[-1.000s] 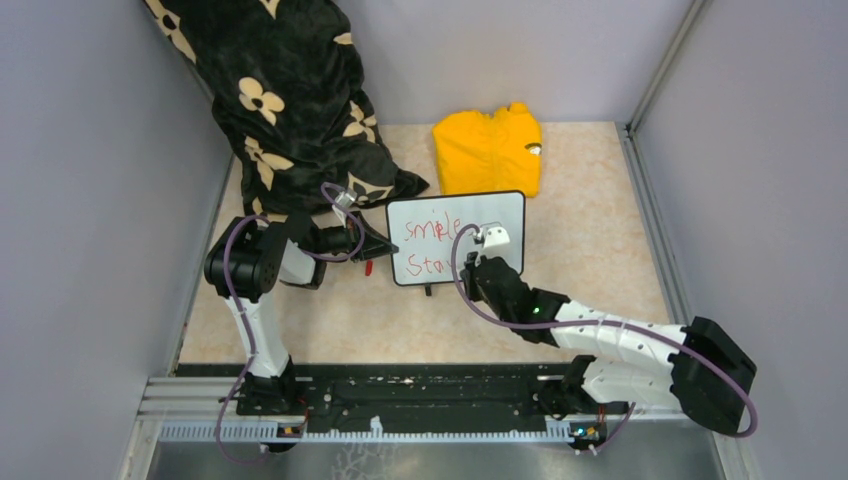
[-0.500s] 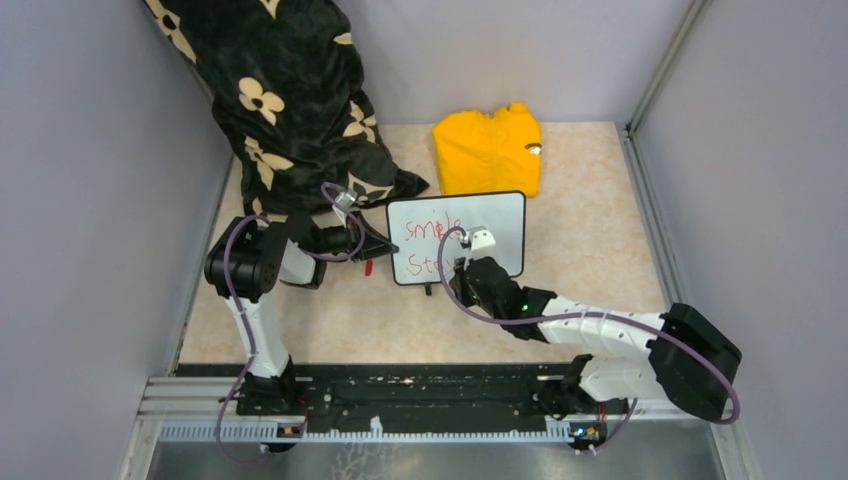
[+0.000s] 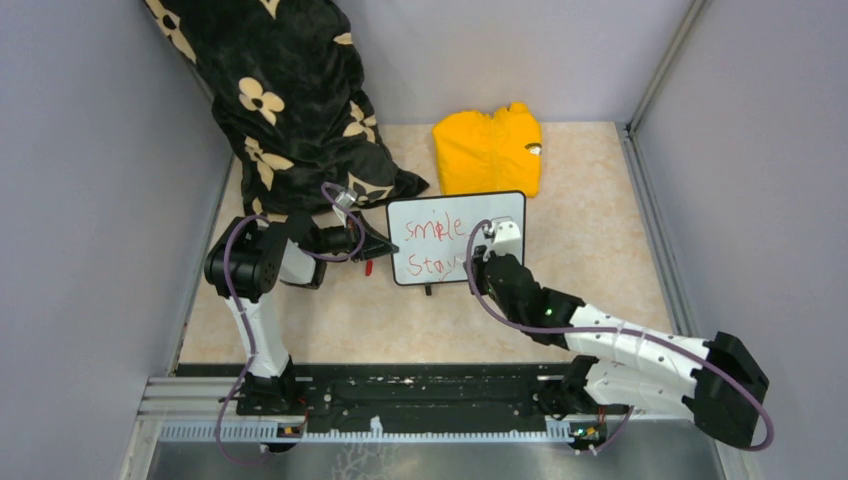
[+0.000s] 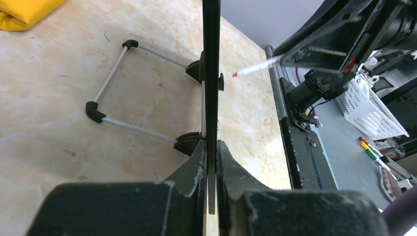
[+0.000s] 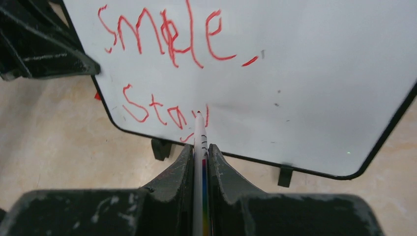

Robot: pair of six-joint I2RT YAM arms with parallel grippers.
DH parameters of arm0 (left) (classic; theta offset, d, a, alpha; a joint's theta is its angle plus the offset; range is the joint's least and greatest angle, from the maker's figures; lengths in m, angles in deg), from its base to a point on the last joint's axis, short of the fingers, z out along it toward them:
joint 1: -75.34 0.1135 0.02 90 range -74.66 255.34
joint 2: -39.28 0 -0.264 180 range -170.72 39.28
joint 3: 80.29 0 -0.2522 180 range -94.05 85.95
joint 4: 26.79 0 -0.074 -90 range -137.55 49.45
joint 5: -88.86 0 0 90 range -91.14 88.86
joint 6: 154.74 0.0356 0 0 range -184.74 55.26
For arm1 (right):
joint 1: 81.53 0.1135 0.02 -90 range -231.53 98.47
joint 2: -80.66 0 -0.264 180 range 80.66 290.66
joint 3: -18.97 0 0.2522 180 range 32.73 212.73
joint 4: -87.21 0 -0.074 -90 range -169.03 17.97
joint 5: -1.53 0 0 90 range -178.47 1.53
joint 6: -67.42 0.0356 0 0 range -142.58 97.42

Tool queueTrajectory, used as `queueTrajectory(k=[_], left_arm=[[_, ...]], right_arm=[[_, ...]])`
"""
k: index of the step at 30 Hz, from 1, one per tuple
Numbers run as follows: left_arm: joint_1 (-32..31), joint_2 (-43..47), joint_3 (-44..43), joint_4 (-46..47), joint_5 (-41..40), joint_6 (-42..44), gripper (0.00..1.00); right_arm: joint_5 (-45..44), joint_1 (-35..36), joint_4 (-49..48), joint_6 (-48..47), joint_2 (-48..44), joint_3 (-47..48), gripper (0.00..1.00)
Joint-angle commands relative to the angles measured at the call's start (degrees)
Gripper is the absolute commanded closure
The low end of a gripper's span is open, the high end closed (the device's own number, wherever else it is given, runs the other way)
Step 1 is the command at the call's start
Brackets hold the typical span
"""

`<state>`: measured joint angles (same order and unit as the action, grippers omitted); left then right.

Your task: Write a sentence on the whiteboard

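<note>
The whiteboard (image 3: 482,208) stands tilted on its wire stand mid-table. The sentence (image 3: 430,229) is in red: "smile," above and "stay" (image 5: 164,114) below. My left gripper (image 3: 380,245) is shut on the board's left edge; in the left wrist view the black rim (image 4: 211,73) runs between its jaws (image 4: 211,147). My right gripper (image 3: 480,263) is shut on a slim white marker (image 5: 199,135), also seen in the left wrist view (image 4: 255,66). The marker's red tip is just off the board near the "y" of "stay". The right gripper (image 5: 199,150) is above the board's lower edge.
A yellow garment (image 3: 490,150) lies behind the board. A black floral cloth (image 3: 290,100) hangs at the back left. A small red cap (image 3: 368,267) lies by the board's lower left corner. Grey walls close in on both sides. The wire stand (image 4: 113,78) sits behind the board.
My right gripper swung left along the lower line, then back right with the marker. The "y" of "stay" now shows. The left gripper and the board have not moved.
</note>
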<state>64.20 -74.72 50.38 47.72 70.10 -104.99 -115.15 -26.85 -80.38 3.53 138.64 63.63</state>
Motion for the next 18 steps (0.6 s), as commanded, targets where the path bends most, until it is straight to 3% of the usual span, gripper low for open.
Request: queueTrajectory(k=[1,18], left_arm=[[-0.73,0.09,-0.8,0.91,1.45,1.19,1.0],[-0.73,0.18,-0.66,0.41,1.57,1.66,1.0]], right_arm=[[-9.37,-0.74,2.6,-1.69,-4.76,1.53,1.0],[-9.52,-1.6,-2.35,-3.51,0.05,5.43,1.0]])
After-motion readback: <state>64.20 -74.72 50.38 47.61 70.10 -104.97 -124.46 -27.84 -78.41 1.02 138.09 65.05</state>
